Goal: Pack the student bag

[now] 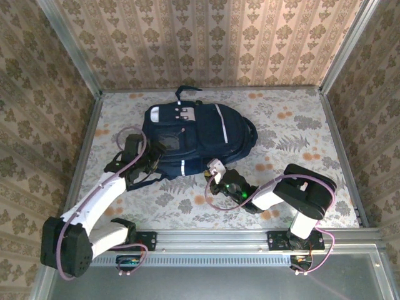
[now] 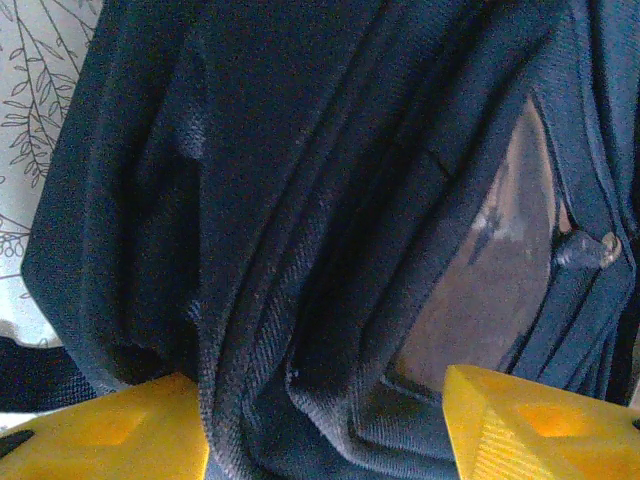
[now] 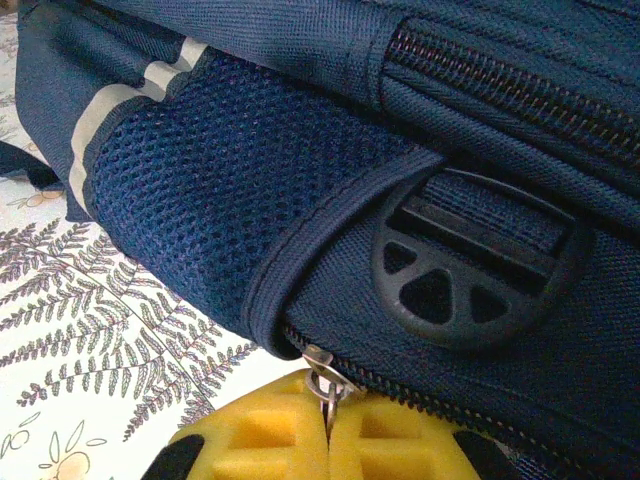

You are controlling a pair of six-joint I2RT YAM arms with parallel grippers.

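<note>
The student bag (image 1: 200, 134), navy with white stripes, lies flat in the middle of the table. My left gripper (image 1: 152, 164) is at its lower left edge. In the left wrist view its yellow fingertips (image 2: 120, 440) stand apart, and bunched navy fabric of the student bag (image 2: 300, 200) lies between them, beside a greyish see-through panel (image 2: 500, 260). My right gripper (image 1: 214, 174) is at the bag's bottom edge. It is shut (image 3: 328, 425) on the metal zipper pull (image 3: 322, 380), just below the mesh side pocket (image 3: 220, 190) and a round black buckle (image 3: 475, 265).
The floral tablecloth (image 1: 294, 134) is bare to the right of the bag. Patterned walls close in the back and both sides. A metal rail (image 1: 212, 237) with both arm bases runs along the near edge.
</note>
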